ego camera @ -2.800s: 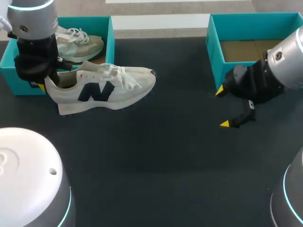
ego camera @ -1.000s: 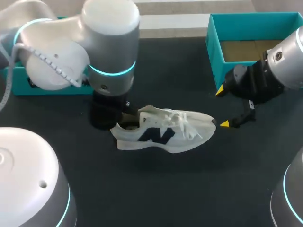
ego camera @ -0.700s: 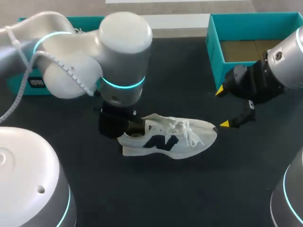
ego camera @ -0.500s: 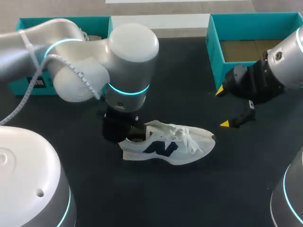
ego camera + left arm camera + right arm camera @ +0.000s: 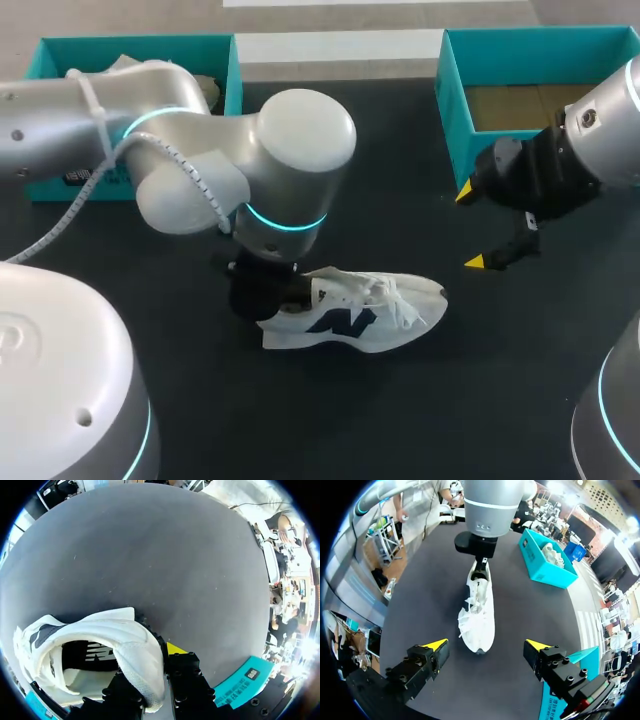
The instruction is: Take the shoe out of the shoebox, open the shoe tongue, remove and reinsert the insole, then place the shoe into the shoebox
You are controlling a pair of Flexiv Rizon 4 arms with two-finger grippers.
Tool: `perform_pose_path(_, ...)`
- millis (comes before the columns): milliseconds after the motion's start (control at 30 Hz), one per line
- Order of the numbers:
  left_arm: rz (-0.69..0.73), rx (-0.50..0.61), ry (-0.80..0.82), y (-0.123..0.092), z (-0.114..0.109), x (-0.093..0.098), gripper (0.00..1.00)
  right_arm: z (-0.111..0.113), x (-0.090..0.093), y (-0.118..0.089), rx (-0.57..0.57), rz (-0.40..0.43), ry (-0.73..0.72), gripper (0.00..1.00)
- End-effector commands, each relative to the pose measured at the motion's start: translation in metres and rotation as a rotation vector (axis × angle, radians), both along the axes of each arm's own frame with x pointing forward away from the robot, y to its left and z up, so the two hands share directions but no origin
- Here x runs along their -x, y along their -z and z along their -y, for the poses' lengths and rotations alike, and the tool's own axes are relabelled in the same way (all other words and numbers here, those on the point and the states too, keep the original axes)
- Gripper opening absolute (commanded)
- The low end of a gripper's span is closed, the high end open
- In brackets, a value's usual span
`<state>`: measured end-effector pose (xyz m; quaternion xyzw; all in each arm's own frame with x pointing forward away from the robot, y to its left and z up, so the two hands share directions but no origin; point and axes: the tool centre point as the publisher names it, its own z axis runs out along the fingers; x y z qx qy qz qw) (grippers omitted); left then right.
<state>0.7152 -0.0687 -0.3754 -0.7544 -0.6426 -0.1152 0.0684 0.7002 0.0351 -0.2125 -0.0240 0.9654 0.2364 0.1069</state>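
Delta vs 2.8 s back: left arm has carried the shoe (image 5: 360,315) away from the left shoebox (image 5: 235,75) to mid-table. In the last half second it shifted only a little further toward the near edge. Right arm hasn't moved across all frames.

Left gripper (image 5: 155,680) is pinching the heel collar, one finger inside the shoe and one outside, with the padded heel wall clamped between them. In the head view the left gripper (image 5: 265,295) sits right at the heel, under the wrist.

Right gripper (image 5: 485,646) is spread wide, holding nothing. The shoe (image 5: 479,610) lies straight ahead of it, toe toward it, near but not touching. In the head view that gripper (image 5: 471,227) hangs just beside the front wall of the right shoebox (image 5: 455,100).

Shoe look – off-white upper, dark logo on the side, white laces bunched loosely over the tongue, sole down on the black table (image 5: 400,420). It looks to be resting there; we can't confirm full contact. From the left wrist, the shoe (image 5: 100,645) opening shows a dark insole (image 5: 90,655) in place.
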Motion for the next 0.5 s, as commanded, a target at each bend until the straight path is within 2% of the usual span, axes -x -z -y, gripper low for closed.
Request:
perform_pose_path(33,0.000,-0.009,-0.005,0.0029,0.0002,0.0005,0.00,-0.0015,0.0000,0.0012,0.003,0.001,0.003,1.00)
perform_pose_path(200,-0.007,-0.035,-0.012,0.0062,-0.0021,0.0016,0.00,-0.0015,0.0000,0.0012,0.003,0.001,0.003,1.00)
perform_pose_path(233,-0.010,-0.037,-0.011,0.0067,-0.0023,0.0015,0.11,-0.0015,0.0000,0.0012,0.003,0.001,0.003,1.00)
perform_pose_path(267,-0.013,-0.040,-0.007,0.0071,-0.0024,0.0013,0.33,-0.0015,0.0000,0.0012,0.003,0.001,0.003,1.00)
perform_pose_path(300,-0.019,-0.039,-0.005,0.0076,-0.0025,0.0011,0.45,-0.0015,0.0000,0.0012,0.003,0.001,0.003,1.00)
perform_pose_path(433,-0.030,-0.030,0.003,0.0027,-0.0033,-0.0024,0.51,-0.0015,0.0000,0.0012,0.003,0.001,0.003,1.00)
perform_pose_path(500,-0.028,-0.025,0.010,-0.0004,-0.0028,-0.0033,0.59,-0.0015,0.0000,0.0012,0.003,0.001,0.003,1.00)
